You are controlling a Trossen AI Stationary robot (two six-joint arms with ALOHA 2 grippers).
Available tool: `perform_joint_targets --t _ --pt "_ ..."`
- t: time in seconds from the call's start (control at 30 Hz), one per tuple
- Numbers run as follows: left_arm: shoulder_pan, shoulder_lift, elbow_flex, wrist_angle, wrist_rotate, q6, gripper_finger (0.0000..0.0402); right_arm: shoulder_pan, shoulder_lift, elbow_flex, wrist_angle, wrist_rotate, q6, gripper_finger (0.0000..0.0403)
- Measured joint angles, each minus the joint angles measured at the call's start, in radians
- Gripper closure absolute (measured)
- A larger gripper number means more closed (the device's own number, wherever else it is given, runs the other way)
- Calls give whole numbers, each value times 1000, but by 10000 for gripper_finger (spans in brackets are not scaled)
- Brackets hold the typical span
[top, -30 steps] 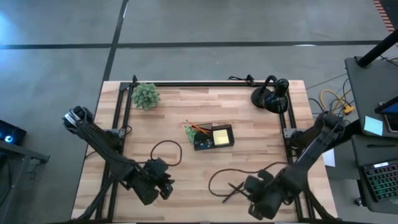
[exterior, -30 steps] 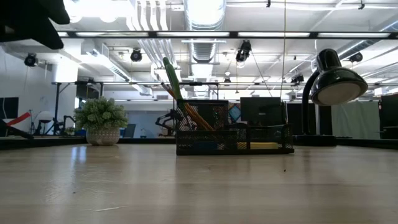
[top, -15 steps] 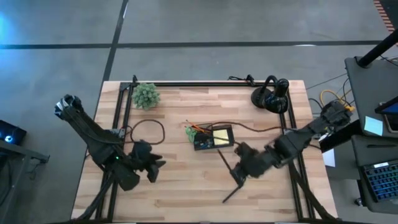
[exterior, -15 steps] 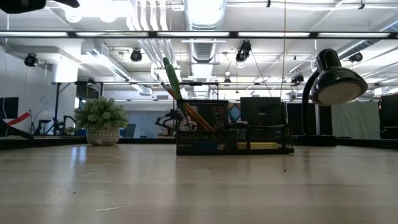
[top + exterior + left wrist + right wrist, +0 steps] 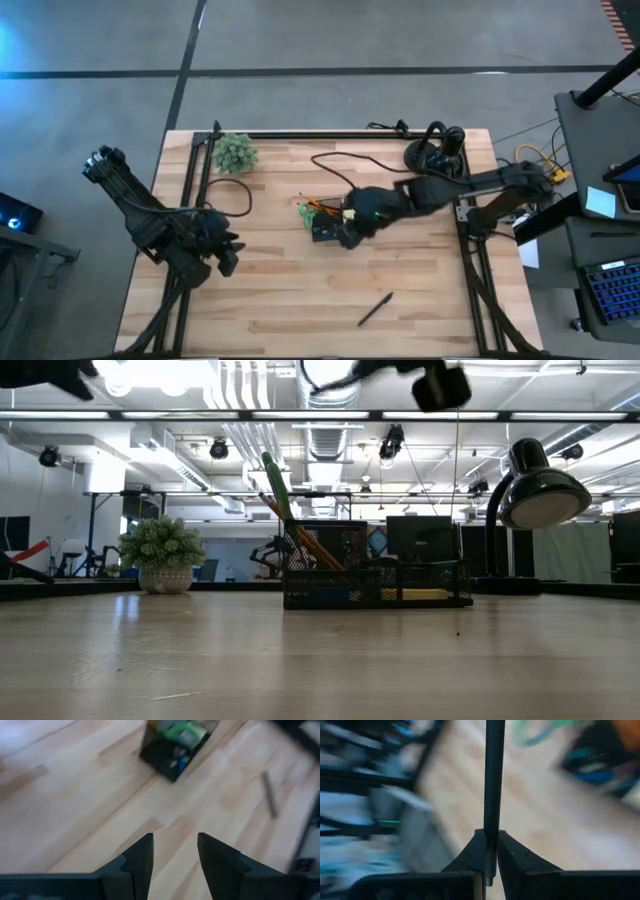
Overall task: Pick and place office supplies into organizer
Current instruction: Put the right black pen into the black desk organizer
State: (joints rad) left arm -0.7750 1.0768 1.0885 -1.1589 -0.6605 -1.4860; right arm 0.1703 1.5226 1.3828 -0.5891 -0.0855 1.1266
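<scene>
The black mesh organizer [image 5: 323, 229] sits mid-table, also seen in the low view [image 5: 400, 585] and the left wrist view [image 5: 167, 755]. In it stand green-handled scissors [image 5: 305, 213] and orange pencils [image 5: 323, 207], and a yellow sticky pad [image 5: 351, 213] lies flat. My right gripper [image 5: 490, 837] hovers over the organizer's near side [image 5: 350, 232], shut on a black pen [image 5: 494, 775]. A second black pen [image 5: 375, 309] lies flat on the table toward the near edge. My left gripper [image 5: 174, 850] is open and empty above the table's left part [image 5: 226, 257]. My right gripper pinches the black pen between its two fingers near one end [image 5: 493, 822]. The pen stands crosswise to the fingers and is lifted clear of the table, its free end rising back toward the wrist camera.
A small green potted plant [image 5: 235, 153] stands at the far left corner. A black desk lamp [image 5: 437, 152] stands at the far right corner and rises beside the organizer in the low view [image 5: 540, 490]. Black cables loop over the table near both arms. Bare wood lies between organizer and near edge.
My right gripper rose from the near edge with one pen and swung toward the far side, now above the organizer; the other pen stayed on the table. My left gripper drew back from the near edge toward the table's left side.
</scene>
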Motion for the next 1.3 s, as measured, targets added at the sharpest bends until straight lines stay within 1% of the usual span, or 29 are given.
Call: perform_joint_targets --t 0.07,0.13,0.17,0.2,0.23,0.27,0.3,0.33,0.37,0.47,0.53,0.6,0.7,0.77,0.8,0.93,1.03,1.2,1.3 --pt "0 0 0 -63 30 0 263 -33 27 38 -123 19 -150 382" --pt "0 0 0 -126 54 1 263 -52 58 94 -250 68 -309 382" --pt "-1 3 0 -154 60 1 263 -57 80 122 -303 83 -342 382" --pt "-1 6 0 -178 61 1 263 -68 104 147 -327 74 -337 382" --pt "0 7 -1 -193 61 1 263 -80 128 169 -324 50 -323 383" --pt "0 8 -3 -210 61 4 263 -86 152 197 -323 50 -339 383" --pt "0 8 -6 -227 61 10 263 -86 181 232 -339 83 -400 383" --pt "0 7 -9 -240 61 18 263 -81 209 273 -369 129 -479 383" --pt "0 7 -11 -253 60 30 263 -75 240 321 -414 200 -572 383" --pt "0 7 -16 -289 58 37 263 -50 353 468 -610 456 -826 383" --pt "0 7 -16 -309 59 37 263 -47 430 555 -733 590 -947 383" --pt "0 7 -16 -321 58 37 263 -51 492 631 -820 713 -1055 383" --pt "0 7 -16 -326 58 37 263 -60 563 709 -929 931 -1197 383" --pt "0 7 -16 -326 58 37 263 -67 604 737 -989 1041 -1245 383" --pt "0 7 -16 -326 58 37 263 -70 617 741 -982 1080 -1269 383" --pt "0 7 -16 -326 58 36 262 -71 618 728 -982 1167 -1439 383" --pt "0 7 -16 -325 59 36 262 -66 600 671 -984 1237 -1548 383" --pt "0 6 -16 -325 59 31 262 -54 576 630 -985 1239 -1577 383" --pt "0 7 -16 -325 59 30 262 -31 565 599 -983 1189 -1580 383"
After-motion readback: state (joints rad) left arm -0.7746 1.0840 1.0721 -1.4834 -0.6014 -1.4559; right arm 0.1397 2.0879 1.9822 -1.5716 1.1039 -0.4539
